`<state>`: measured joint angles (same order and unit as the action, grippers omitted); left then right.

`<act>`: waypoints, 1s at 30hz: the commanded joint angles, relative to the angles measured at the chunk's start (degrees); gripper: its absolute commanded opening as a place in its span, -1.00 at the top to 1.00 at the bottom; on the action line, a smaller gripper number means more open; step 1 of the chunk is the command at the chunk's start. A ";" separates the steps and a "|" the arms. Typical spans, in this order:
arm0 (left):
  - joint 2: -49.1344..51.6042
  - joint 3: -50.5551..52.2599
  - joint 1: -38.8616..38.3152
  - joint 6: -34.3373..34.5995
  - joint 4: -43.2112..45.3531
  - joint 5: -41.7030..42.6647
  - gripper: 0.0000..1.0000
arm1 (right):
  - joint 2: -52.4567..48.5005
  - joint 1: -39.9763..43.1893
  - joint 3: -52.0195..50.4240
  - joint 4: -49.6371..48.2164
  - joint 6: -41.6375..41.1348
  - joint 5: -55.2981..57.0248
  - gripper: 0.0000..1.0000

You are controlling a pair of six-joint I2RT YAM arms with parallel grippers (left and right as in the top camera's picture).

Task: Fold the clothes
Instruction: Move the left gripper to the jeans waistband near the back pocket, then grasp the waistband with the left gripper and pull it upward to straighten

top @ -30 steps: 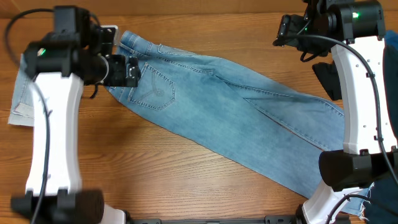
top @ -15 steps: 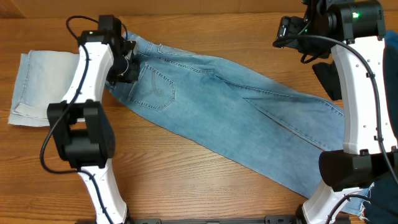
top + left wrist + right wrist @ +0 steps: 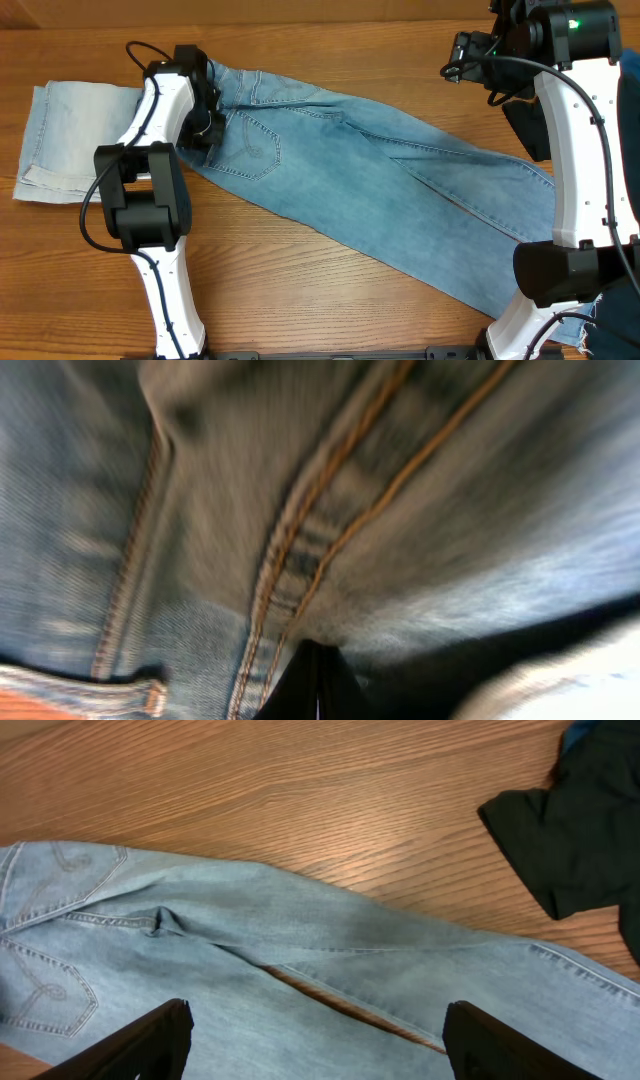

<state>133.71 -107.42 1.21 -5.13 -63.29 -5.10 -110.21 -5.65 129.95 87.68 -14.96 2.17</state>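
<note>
At far left, the folded pale washed denim piece [image 3: 75, 135] now lies uncovered, since the left arm has swung off it and reaches from the near edge to the waistband. There the left gripper [image 3: 212, 125], open a second ago, has its jaws closed on the long light-blue denim jeans [image 3: 400, 190], which stay spread diagonally from far left to near right. The right gripper [image 3: 320, 1050] has barely moved and hovers over them, jaws wide and empty. A dark navy garment [image 3: 580, 830] lies far right. The brown wood-grain worktop [image 3: 300, 290] shows in the overhead and right wrist views.
</note>
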 commanded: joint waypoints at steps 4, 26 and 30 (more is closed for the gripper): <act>4.96 -0.57 0.61 8.48 -11.21 -2.21 0.92 | -0.28 0.26 0.52 -0.50 0.24 1.88 -0.74; 4.96 2.38 0.26 22.99 -32.20 -5.57 0.92 | -0.52 0.26 0.39 0.37 -0.04 1.53 -0.87; 4.92 2.32 0.26 23.15 -33.62 -5.64 0.92 | -0.55 0.26 -2.60 1.16 -0.04 -1.29 -0.87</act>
<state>137.05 -106.00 1.23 16.40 -96.12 -9.74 -110.21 -5.67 129.58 88.55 -14.96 2.96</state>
